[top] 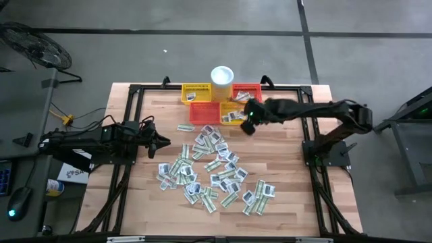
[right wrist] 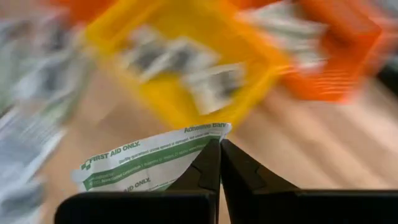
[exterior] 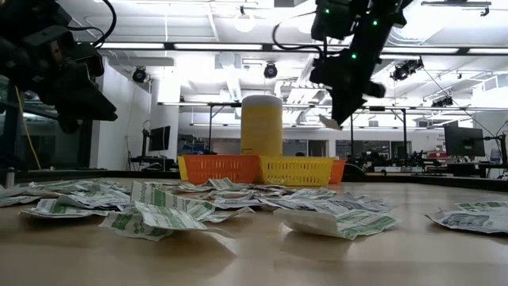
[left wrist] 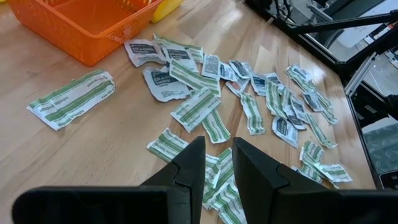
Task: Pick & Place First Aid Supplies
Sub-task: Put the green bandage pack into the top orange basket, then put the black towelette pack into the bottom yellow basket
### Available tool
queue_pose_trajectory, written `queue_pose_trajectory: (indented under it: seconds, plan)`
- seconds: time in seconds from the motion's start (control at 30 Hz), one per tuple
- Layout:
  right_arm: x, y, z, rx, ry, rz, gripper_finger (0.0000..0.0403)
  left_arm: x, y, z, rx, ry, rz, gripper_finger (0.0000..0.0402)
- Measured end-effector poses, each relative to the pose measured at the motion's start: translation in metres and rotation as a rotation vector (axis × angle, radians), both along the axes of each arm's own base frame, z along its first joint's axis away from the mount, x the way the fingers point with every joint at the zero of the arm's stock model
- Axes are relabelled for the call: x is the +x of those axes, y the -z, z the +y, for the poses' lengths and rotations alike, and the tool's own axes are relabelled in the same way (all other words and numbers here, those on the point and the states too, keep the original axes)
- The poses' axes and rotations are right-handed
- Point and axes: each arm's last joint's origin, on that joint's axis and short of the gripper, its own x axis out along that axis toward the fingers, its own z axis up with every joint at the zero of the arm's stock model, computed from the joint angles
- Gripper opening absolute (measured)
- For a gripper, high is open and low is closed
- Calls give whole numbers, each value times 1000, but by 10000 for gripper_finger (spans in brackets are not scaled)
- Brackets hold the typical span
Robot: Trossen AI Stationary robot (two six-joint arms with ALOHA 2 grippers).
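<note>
Many small white-and-green first aid sachets (top: 209, 169) lie scattered flat on the wooden table (top: 283, 209). My right gripper (right wrist: 220, 142) is up in the air near the baskets at the table's far side and is shut on one white-and-green bandage packet (right wrist: 143, 163). The yellow basket (right wrist: 186, 68) under it holds several sachets. In the low view this gripper (exterior: 343, 117) hangs well above the baskets, and the packet (exterior: 329, 123) shows at its tips. My left gripper (left wrist: 216, 149) waits at the table's left, open, above the pile with nothing between its fingers. My right gripper pinches the packet's end (right wrist: 208, 140) between its two fingertips. The fingers slant down from the table's right. The packet is lifted clear of the table and sticks out sideways from the fingers.
Along the far edge stand a yellow basket (top: 196, 93), two red-orange baskets (top: 204, 113) (top: 247, 91) and a second yellow basket (top: 233, 113). A yellow tub with a white lid (top: 222, 75) stands among them. One long sachet (left wrist: 71, 99) lies apart beside an orange basket (left wrist: 93, 28). A dark frame (top: 135, 91) borders the table.
</note>
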Motion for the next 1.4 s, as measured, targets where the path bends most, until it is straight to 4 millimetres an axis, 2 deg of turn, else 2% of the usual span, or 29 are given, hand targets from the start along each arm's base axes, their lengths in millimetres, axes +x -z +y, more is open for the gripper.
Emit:
queue_pose_trajectory:
  seconds: [0.13,0.33,0.5,0.73,0.93,1.23,1.4]
  plan:
    - [-12,-7,-27,-43,150,-39,1,0,0,0,0,0,0,80]
    - [-16,-2,-71,-70,302,-132,0,0,0,0,0,0,0,80]
    - [-14,17,-101,-56,390,-169,0,0,0,0,0,0,0,80]
    - [-9,46,-131,-40,453,-201,0,0,0,0,0,0,0,80]
    - [-9,52,-140,-41,460,-219,17,0,0,0,0,0,0,80]
    - [-9,50,-143,-68,474,-228,108,0,0,0,0,0,1,80]
    - [-3,44,-131,-58,371,-227,143,0,0,0,0,0,1,80]
